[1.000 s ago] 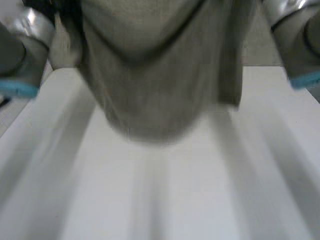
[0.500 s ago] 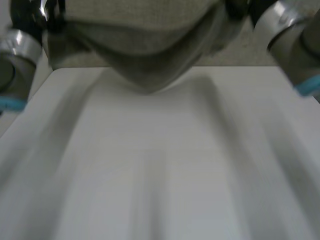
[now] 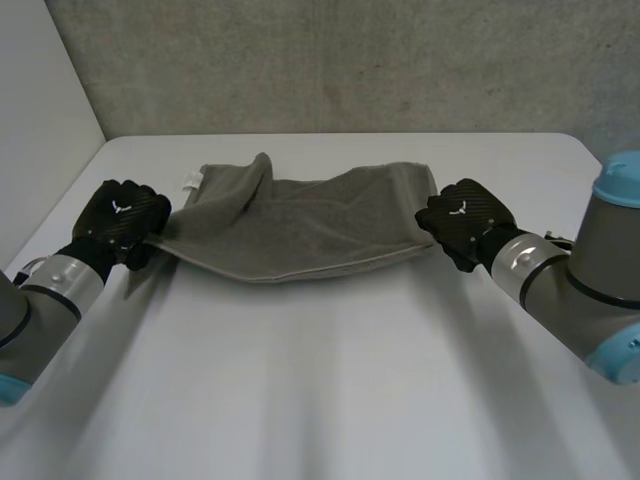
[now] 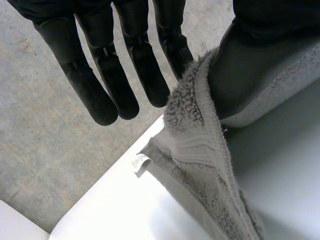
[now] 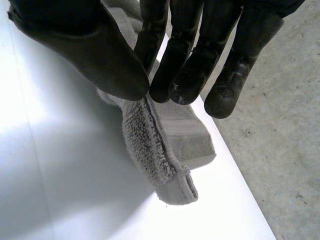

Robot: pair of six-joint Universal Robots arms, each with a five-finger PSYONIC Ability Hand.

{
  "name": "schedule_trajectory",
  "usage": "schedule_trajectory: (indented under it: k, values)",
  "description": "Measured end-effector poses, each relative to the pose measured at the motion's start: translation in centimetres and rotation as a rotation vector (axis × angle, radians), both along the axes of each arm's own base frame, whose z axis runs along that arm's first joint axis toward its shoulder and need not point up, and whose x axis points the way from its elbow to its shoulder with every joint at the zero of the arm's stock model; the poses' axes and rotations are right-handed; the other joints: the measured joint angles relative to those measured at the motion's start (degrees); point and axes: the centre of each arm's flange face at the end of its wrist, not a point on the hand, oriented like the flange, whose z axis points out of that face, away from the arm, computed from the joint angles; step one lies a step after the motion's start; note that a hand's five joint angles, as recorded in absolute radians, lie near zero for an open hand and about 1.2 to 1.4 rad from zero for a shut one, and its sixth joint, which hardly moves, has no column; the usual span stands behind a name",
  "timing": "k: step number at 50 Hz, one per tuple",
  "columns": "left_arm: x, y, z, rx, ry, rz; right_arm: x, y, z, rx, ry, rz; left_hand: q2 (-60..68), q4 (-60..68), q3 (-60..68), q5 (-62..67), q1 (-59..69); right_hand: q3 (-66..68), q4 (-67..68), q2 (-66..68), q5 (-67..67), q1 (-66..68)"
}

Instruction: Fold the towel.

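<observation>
Grey towel (image 3: 300,235) stretched across white surface (image 3: 330,380) between both hands. Left hand (image 3: 125,218) pinches left end under thumb; right hand (image 3: 462,220) pinches right corner, thumb against fingers.

The head camera sits behind and between the arms, looking down and forward over the whole white table (image 3: 330,380) to the grey concrete (image 3: 330,70) past its far edge. Each wrist camera looks from very close along its own palm, over the left hand (image 4: 115,60) or the right hand (image 5: 200,55). All three views share the ends of the towel (image 3: 300,230) and the tabletop.
</observation>
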Motion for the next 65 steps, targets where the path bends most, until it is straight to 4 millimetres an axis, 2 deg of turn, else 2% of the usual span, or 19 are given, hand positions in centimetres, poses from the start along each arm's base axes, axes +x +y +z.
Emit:
schedule_trajectory:
  k: [12,17,21,24,28,32,37,45,53,61,65]
  values:
    - [0.4,2.6,2.1,-0.033,0.0,0.015,-3.8,1.4,1.1,0.06,-0.114,-0.171,0.0,0.0,0.0,0.0,0.0,0.0,0.0,0.0,0.0,0.0]
    - [0.7,4.4,4.5,-0.096,-0.004,0.025,-5.2,1.9,3.8,-0.017,-0.159,-0.227,0.0,0.0,0.01,0.01,0.0,0.0,0.0,0.0,0.22,0.0]
    - [0.9,5.9,6.6,-0.142,-0.006,0.032,-5.9,2.8,7.1,-0.114,-0.19,-0.241,0.0,0.0,0.01,0.0,0.0,0.0,0.0,0.0,0.23,0.0]
    - [1.0,6.9,7.7,-0.147,-0.007,0.033,-6.2,3.5,9.0,-0.16,-0.203,-0.241,0.0,0.0,0.01,0.01,0.0,0.0,0.0,0.0,0.23,0.0]
    - [1.0,7.9,8.6,-0.125,-0.008,0.031,-6.6,4.4,10.6,-0.171,-0.201,-0.242,0.0,0.0,0.01,0.02,0.0,0.0,0.0,0.26,0.64,0.01]
    - [1.0,8.5,8.6,-0.087,-0.009,0.029,-6.8,5.1,10.8,-0.124,-0.179,-0.243,0.0,0.0,0.01,0.03,0.0,0.0,0.0,0.54,0.75,0.01]
    - [0.9,8.6,7.9,-0.044,-0.011,0.022,-6.9,5.3,10.1,-0.055,-0.142,-0.243,0.0,0.0,0.01,0.03,0.0,0.0,0.0,0.54,0.76,0.01]
    - [0.7,6.5,5.4,0.018,-0.053,0.011,-6.4,3.1,7.6,0.015,-0.056,-0.232,0.0,0.0,0.01,0.03,0.0,0.0,0.0,0.54,0.76,0.01]
    - [-0.5,1.8,2.6,0.008,-0.18,-0.045,-5.3,-1.5,4.7,0.045,0.01,-0.212,0.0,0.0,0.03,0.04,0.0,0.0,0.0,0.54,0.76,0.01]
    - [-3.4,-3.8,0.0,-0.039,-0.226,-0.123,-3.5,-6.9,2.2,0.029,0.021,-0.201,0.0,0.0,0.04,0.27,0.0,0.0,0.0,0.54,0.81,0.01]
    - [-4.5,-5.9,-0.9,-0.059,-0.22,-0.139,-2.3,-8.6,1.1,0.013,0.012,-0.189,0.01,0.0,0.04,0.27,0.0,0.0,0.0,0.54,0.89,0.01]
